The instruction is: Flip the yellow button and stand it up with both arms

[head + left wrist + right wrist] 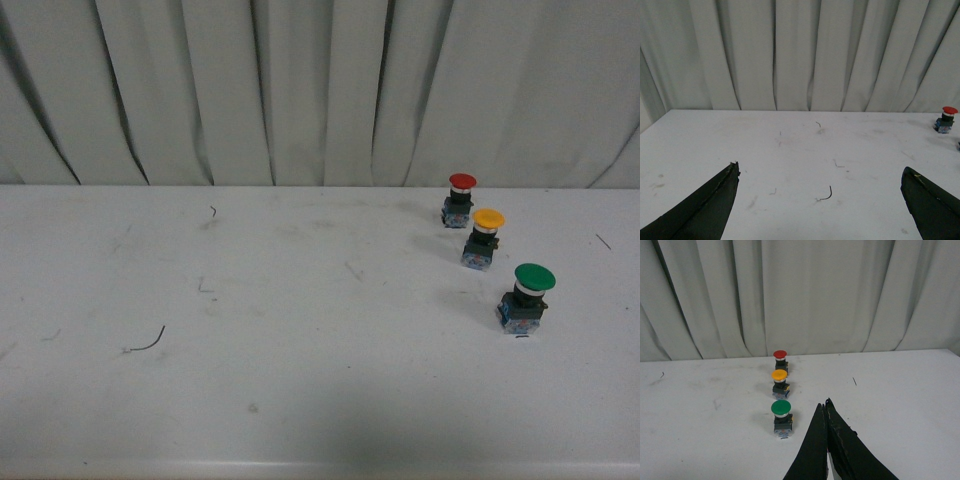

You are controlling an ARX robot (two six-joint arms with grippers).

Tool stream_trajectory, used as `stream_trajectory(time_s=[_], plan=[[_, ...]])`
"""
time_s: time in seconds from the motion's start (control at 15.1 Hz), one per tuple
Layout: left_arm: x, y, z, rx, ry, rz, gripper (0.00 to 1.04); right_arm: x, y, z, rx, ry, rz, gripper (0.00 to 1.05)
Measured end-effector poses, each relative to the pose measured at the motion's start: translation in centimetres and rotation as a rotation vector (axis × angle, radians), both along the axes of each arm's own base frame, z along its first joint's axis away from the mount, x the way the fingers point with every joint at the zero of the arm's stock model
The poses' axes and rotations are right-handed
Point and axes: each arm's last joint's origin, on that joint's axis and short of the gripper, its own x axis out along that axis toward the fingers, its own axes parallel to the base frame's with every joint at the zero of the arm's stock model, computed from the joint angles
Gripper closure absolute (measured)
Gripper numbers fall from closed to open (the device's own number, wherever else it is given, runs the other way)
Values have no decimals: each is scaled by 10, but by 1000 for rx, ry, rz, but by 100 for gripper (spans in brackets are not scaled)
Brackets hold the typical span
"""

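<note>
The yellow button [486, 238] stands upright, cap up, on the white table at the right, between a red-capped button [460, 198] and a green-capped button [527, 298]. The right wrist view shows the yellow button [780, 383] in the middle of that row, well ahead of my right gripper [824, 404], which is shut and empty beside the green button [781, 417]. My left gripper [820, 171] is open and empty over the left part of the table, its black fingers [715, 205] far apart. The yellow button is out of the left wrist view. Neither arm shows in the front view.
The red button [945, 119] shows at the far right edge of the left wrist view. A small dark curved wire scrap [148, 343] lies on the table at the left [826, 195]. A white pleated curtain [320, 90] hangs behind the table. The table's front edge [320, 468] is near.
</note>
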Motion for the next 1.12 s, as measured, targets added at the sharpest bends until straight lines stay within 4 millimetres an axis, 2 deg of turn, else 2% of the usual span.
stream_trajectory(time_s=[0.4,0.79,0.92,1.12], plan=[[0,0,0,0,0,0,7,-11,0,-13,0,-6,0,103],[0,0,0,0,0,0,7,-19,0,-13,0,-14,0,103],[0,0,0,0,0,0,7,-29,0,-17,0,2,0,103],[0,0,0,0,0,0,7,-30,0,-16,0,-7,0,103]])
